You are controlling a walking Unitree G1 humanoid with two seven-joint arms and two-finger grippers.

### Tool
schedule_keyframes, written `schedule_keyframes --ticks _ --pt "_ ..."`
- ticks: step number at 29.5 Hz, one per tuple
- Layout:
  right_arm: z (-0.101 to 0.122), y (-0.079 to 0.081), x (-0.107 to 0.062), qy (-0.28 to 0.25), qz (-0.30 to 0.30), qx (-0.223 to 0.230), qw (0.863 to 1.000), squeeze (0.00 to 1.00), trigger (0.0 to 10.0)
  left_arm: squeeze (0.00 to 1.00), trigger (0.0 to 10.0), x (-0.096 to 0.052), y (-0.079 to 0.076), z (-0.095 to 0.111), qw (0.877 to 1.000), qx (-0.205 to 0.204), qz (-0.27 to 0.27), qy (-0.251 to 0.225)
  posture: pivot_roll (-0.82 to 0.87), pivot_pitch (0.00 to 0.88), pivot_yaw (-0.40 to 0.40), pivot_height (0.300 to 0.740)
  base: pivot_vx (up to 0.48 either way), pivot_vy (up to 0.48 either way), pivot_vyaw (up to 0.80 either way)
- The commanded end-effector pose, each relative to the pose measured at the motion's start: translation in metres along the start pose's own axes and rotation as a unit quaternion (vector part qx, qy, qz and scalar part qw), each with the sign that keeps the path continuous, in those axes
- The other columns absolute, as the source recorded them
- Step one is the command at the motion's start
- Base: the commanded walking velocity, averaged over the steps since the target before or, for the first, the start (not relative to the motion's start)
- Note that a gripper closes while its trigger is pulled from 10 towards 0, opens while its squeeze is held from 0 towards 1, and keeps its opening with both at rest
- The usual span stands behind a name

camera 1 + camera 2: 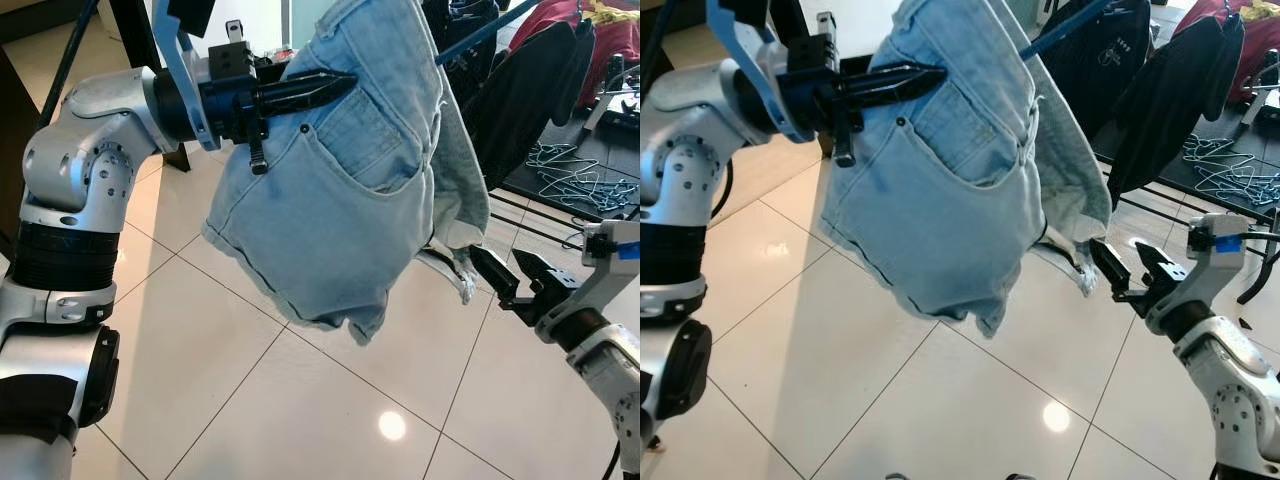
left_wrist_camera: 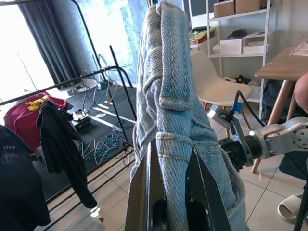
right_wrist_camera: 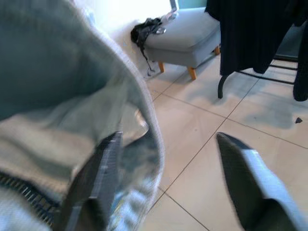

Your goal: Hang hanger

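Observation:
A pair of light blue denim shorts [image 1: 340, 200] hangs in the air in front of me. My left gripper [image 1: 340, 82] is shut on their waistband near a pocket, and the left wrist view shows the black fingers [image 2: 144, 187] pinching the folded denim [image 2: 168, 96]. A thin blue bar [image 1: 470, 35], perhaps a hanger's arm, sticks out from the top right of the shorts. My right gripper [image 1: 503, 262] stands open at the lower right edge of the shorts. In the right wrist view the denim [image 3: 57, 96] drapes against one finger [image 3: 103, 168].
A clothes rack at the back right carries black garments [image 1: 530, 90] and a red one [image 1: 590, 30]. Loose wire hangers [image 1: 580, 180] lie on a dark mat below it. A grey stool [image 3: 183, 38], a white chair [image 2: 216, 86] and a wooden table [image 2: 284, 67] stand around the tiled floor [image 1: 300, 400].

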State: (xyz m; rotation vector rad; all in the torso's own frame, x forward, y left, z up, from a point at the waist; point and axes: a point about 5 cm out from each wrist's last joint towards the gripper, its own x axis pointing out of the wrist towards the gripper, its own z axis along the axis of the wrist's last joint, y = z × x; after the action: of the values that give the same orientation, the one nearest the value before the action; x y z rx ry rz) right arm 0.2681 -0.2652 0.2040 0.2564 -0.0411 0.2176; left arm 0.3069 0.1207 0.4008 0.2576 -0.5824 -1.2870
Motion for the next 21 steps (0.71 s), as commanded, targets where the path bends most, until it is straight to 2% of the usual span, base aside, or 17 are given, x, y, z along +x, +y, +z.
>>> schedule_keyframes --ticks 1,9,10,11,14,15,16,17,18,20,21 --pt "0.0 -0.004 -0.001 -0.008 -0.011 0.011 1.0 0.0 0.0 0.0 10.0 0.0 -0.002 0.014 0.999 0.01 -0.006 -0.036 -0.02 0.172 0.005 0.74 0.0 0.0 0.0" --pt "0.002 -0.002 0.001 -0.018 0.004 0.031 0.999 0.0 0.0 0.0 10.0 0.002 -0.009 0.02 0.998 0.001 -0.032 -0.06 -0.02 0.168 0.002 0.74 0.0 0.0 0.0" --pt "0.002 0.005 0.001 -0.02 0.029 0.032 0.999 0.0 6.5 0.0 10.0 0.001 -0.01 0.021 0.998 0.001 -0.035 -0.06 -0.02 0.168 0.002 0.74 0.0 0.0 0.0" --pt "0.004 0.011 0.001 -0.029 0.055 0.058 0.996 0.0 10.0 0.0 10.0 0.001 -0.011 0.021 0.998 0.001 -0.038 -0.058 -0.02 0.174 0.0 0.74 0.0 0.0 0.0" --pt "0.005 0.015 0.0 -0.036 0.072 0.077 0.994 0.0 10.0 0.0 10.0 0.001 -0.011 0.022 0.998 0.001 -0.04 -0.057 -0.02 0.175 0.0 0.74 0.0 0.0 0.0" --pt "0.01 0.016 -0.001 -0.063 0.082 0.096 0.99 1.0 10.0 0.0 10.0 0.001 -0.012 0.022 0.997 0.001 -0.043 -0.057 -0.02 0.175 0.0 0.74 0.0 0.0 0.0" --pt "0.01 0.016 -0.001 -0.063 0.082 0.096 0.99 1.0 10.0 0.0 10.0 0.001 -0.012 0.022 0.997 0.001 -0.043 -0.057 -0.02 0.175 0.0 0.74 0.0 0.0 0.0" --pt "0.017 0.014 -0.004 -0.094 0.09 0.114 0.985 1.0 10.0 0.0 10.0 0.001 -0.013 0.022 0.997 0.0 -0.046 -0.057 -0.02 0.178 0.0 0.74 0.0 0.0 0.0" --pt "0.017 0.014 -0.004 -0.094 0.09 0.114 0.985 1.0 10.0 0.0 10.0 0.001 -0.013 0.022 0.997 0.0 -0.046 -0.057 -0.02 0.178 0.0 0.74 0.0 0.0 0.0" --pt "0.027 0.008 -0.01 -0.141 0.092 0.15 0.974 1.0 10.0 0.0 10.0 0.0 -0.014 0.024 0.997 0.001 -0.05 -0.061 -0.02 0.181 0.0 0.74 0.0 0.0 0.0" --pt "0.027 0.008 -0.01 -0.141 0.092 0.15 0.974 1.0 10.0 0.0 10.0 0.0 -0.014 0.024 0.997 0.001 -0.05 -0.061 -0.02 0.181 0.0 0.74 0.0 0.0 0.0"
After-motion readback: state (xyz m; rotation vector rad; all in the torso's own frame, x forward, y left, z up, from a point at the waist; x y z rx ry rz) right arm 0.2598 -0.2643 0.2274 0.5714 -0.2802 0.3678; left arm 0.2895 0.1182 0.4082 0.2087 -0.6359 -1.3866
